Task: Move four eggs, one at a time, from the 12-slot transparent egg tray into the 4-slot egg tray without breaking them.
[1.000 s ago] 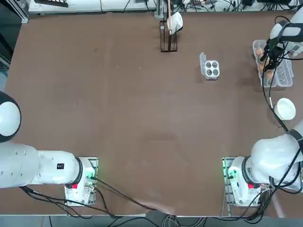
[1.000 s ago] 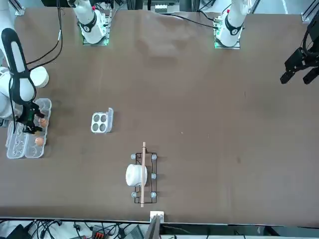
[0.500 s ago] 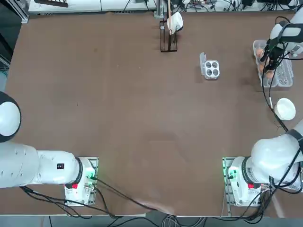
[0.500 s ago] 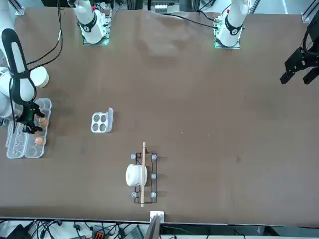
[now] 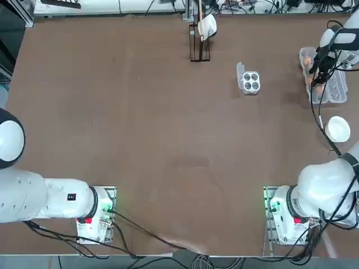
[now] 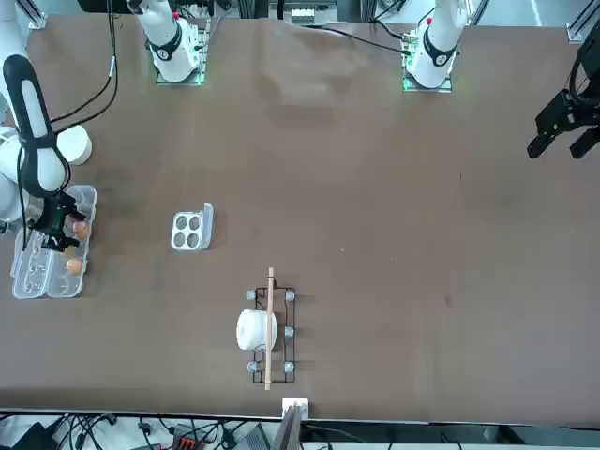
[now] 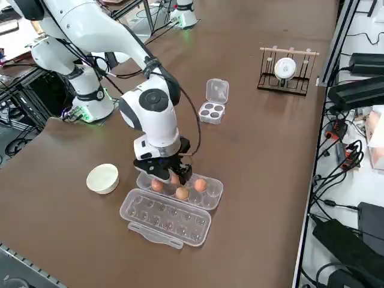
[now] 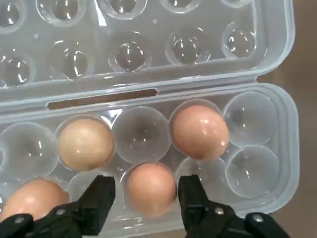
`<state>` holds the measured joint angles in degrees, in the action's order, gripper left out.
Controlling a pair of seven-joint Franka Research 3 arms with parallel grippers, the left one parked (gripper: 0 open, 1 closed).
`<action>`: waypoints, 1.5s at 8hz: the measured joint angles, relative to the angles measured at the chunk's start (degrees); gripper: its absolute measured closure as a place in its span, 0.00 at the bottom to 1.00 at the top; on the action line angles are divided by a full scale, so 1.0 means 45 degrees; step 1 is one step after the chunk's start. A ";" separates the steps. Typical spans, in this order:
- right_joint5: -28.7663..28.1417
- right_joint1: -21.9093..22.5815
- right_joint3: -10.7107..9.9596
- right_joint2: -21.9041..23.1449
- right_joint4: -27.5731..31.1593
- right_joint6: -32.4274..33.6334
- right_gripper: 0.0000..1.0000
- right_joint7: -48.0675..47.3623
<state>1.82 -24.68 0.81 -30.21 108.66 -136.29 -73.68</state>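
My right gripper (image 8: pixel 147 201) hangs low over the 12-slot transparent egg tray (image 8: pixel 139 134), its fingers parted, with one egg (image 8: pixel 151 189) showing between them and nothing gripped. Three more eggs (image 8: pixel 199 132) sit in cups around it. The tray's clear lid (image 7: pixel 165 217) lies open beside the white bowl (image 7: pixel 102 179). Bare brown table (image 5: pixel 168 123) stretches toward the 4-slot egg tray (image 5: pixel 251 82), its cups vacant, and the wire rack (image 5: pixel 199 45).

From overhead, we cannot see the whole egg carton (image 5: pixel 337 89); the robot's arm (image 5: pixel 343 39) covers part of it. In the wrist view, the carton's lid (image 8: pixel 148 44) runs past the edge, one egg (image 8: pixel 34 199) is cut off, and we see only the ends of the hand (image 8: pixel 146 191). From the front, the arm hides some of the eggs' row.
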 joint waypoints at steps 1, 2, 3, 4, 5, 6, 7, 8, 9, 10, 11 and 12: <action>0.0000 0.0008 0.0000 -0.0001 0.0000 0.0000 0.21 -0.0101; 0.0000 0.0003 0.0000 -0.0006 0.0000 0.0000 0.22 -0.0135; 0.0000 -0.0001 -0.0002 -0.0016 0.0000 0.0002 0.23 -0.0151; 0.0000 -0.0006 -0.0008 -0.0036 0.0003 0.0004 0.25 -0.0161; 0.0000 -0.0004 -0.0007 -0.0059 0.0005 0.0004 0.25 -0.0169; 0.0000 -0.0002 -0.0007 -0.0065 0.0005 0.0004 0.26 -0.0173; 0.0000 -0.0002 -0.0007 -0.0065 0.0004 0.0004 0.28 -0.0174; -0.0001 0.0000 -0.0002 -0.0060 0.0001 0.0006 0.31 -0.0176; -0.0001 0.0005 0.0034 0.0000 -0.0002 0.0087 0.42 -0.0181; -0.0001 0.0002 0.0032 -0.0006 -0.0002 0.0080 0.42 -0.0193; -0.0001 0.0002 0.0032 -0.0006 -0.0002 0.0080 0.42 -0.0193; -0.0001 0.0003 0.0032 -0.0006 -0.0003 0.0081 0.42 -0.0193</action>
<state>1.82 -24.66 0.95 -30.24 108.65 -135.92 -74.55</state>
